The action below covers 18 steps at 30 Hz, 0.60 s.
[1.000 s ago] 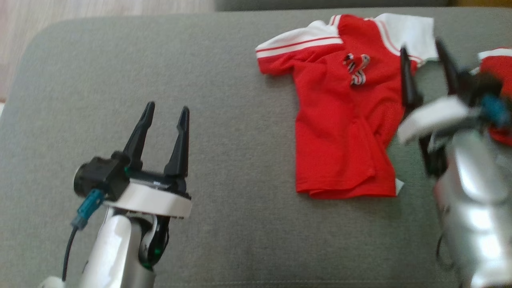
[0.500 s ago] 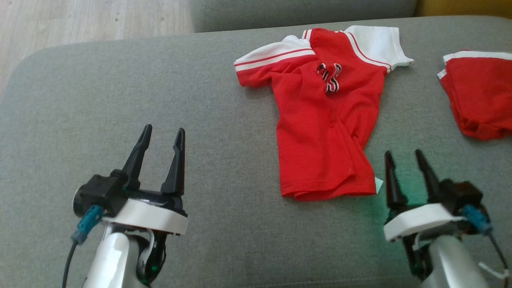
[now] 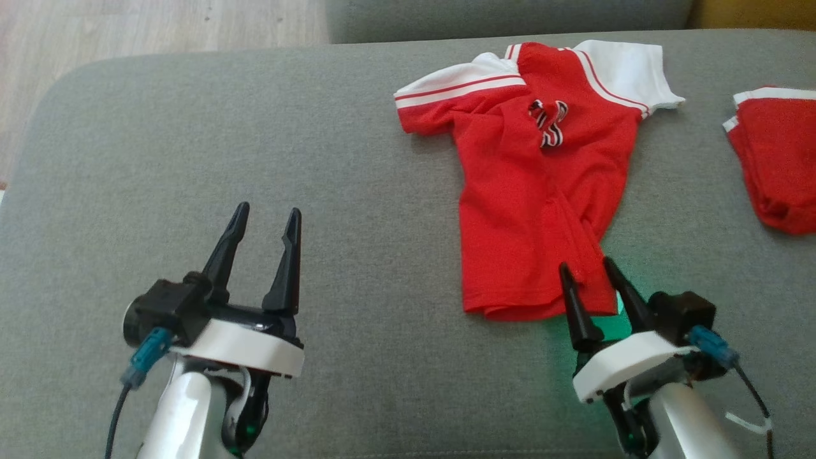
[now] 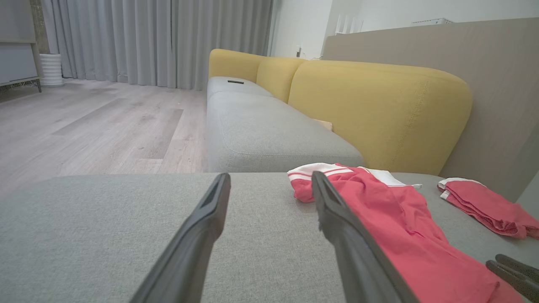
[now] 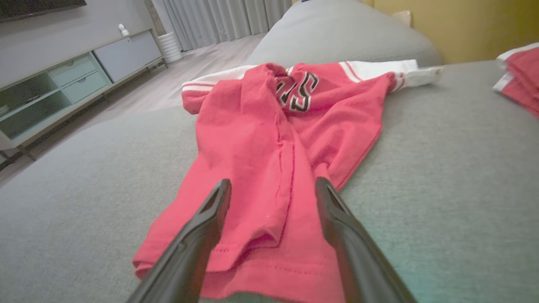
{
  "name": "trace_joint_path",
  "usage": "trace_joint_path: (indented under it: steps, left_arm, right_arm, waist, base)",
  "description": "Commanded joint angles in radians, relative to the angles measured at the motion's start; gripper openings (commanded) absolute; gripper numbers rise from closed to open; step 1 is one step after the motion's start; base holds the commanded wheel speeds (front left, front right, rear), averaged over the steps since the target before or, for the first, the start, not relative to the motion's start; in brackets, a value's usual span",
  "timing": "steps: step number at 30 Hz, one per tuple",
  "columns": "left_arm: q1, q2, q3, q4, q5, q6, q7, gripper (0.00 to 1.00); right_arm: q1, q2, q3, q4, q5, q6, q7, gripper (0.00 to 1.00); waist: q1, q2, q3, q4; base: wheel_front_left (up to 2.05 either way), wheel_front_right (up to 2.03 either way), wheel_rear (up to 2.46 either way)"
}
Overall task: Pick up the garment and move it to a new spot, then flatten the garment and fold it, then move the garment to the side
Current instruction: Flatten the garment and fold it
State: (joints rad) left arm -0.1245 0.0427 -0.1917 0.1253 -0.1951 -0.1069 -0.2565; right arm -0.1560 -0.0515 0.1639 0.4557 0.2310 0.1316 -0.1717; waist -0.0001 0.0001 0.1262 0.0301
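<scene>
**Both sets of jaws wide, right fingertips at the garment's hem**

Our right gripper (image 3: pixel 585 264) has its two dark fingers spread wide with nothing between them. Their tips lie over the lower right corner of the red garment (image 3: pixel 529 210), right at the bottom hem. In our right wrist view the hem (image 5: pixel 269 261) runs across just beneath and between the fingers. We cannot tell whether the tips touch the cloth. From there the garment stretches straight ahead of this gripper, creased down the middle. A black-and-white print (image 5: pixel 297 90) and two white sleeves lie at its far end.

Our left gripper (image 3: pixel 268 209) is equally wide and empty, and it hangs over the bare grey cushion (image 3: pixel 255 127). The garment lies ahead of it and off to its right, well apart. In our left wrist view the cloth shows beyond the right-hand finger.

A second, folded red piece (image 3: pixel 778 166) sits ahead and to the right of our right gripper, clear of the garment. A green glow (image 3: pixel 605 322) tints the cushion just beside that gripper.
</scene>
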Motion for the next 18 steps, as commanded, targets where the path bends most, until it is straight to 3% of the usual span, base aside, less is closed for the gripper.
trace_joint_path:
  steps: [1, 11, 12, 13, 18]
  left_arm:
    - [-0.024, 0.008, 0.022, -0.030, 0.000, -0.003, -0.005, 1.00]
    - [-0.026, 0.008, 0.015, -0.024, 0.000, 0.000, -0.005, 1.00]
    - [-0.027, 0.008, 0.014, -0.023, 0.000, 0.001, -0.005, 1.00]
    - [-0.027, 0.008, 0.013, -0.022, 0.000, 0.001, -0.005, 1.00]
    - [-0.022, 0.008, 0.018, -0.020, 0.001, 0.004, -0.005, 1.00]
  right_arm:
    - [-0.036, 0.001, 0.029, -0.019, 0.007, -0.001, 0.008, 1.00]
    - [-0.065, 0.001, 0.079, 0.043, 0.090, -0.001, 0.048, 1.00]
    - [-0.072, 0.001, 0.083, 0.050, 0.093, -0.001, 0.048, 0.55]
    - [-0.078, 0.001, 0.086, 0.057, 0.096, -0.001, 0.047, 0.02]
    - [-0.117, 0.001, 0.069, 0.072, 0.035, -0.001, 0.008, 0.00]
  waist:
    - [0.0001, -0.0001, 0.003, 0.006]
    - [0.0001, -0.0001, 0.012, 0.029]
    - [0.0001, -0.0001, 0.013, 0.029]
    - [0.0001, -0.0001, 0.013, 0.030]
    - [0.0001, -0.0001, 0.004, 0.024]
  base:
    - [0.00, 0.00, 0.00]
    - [0.00, 0.00, 0.00]
    - [0.00, 0.00, 0.00]
    - [0.00, 0.00, 0.00]
    - [0.00, 0.00, 0.00]
